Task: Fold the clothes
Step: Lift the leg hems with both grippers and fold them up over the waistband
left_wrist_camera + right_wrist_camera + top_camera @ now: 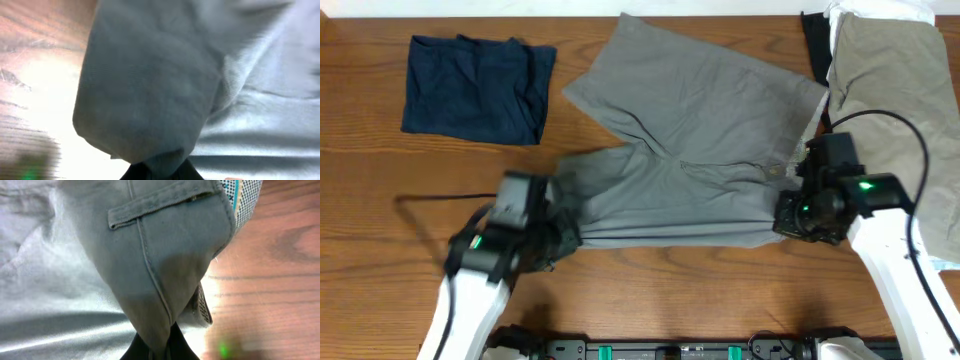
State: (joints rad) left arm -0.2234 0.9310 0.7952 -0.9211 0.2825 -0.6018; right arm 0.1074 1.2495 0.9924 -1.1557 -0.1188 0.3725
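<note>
Grey shorts point(690, 150): lay spread at the middle of the table point(380, 190), pinched at two spots.
Left gripper point(558, 240): clamped on a leg hem, lower left.
Right gripper point(788, 212): clamped on the waistband corner, speckled lining showing.
Navy piece point(475, 88): far left, narrowly apart.
Khaki piece point(890, 80): far right.

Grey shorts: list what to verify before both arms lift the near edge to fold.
1. Left gripper shut on the grey shorts at the leg hem: ok.
2. Right gripper shut on the waistband corner: ok.
3. Every cloth layer caught in each grip: cannot tell.
4. Shorts lying smooth: not ok, creased around the crotch.
5. Navy piece apart from the shorts: ok.
6. Khaki piece apart from the shorts' right edge: cannot tell.
</note>
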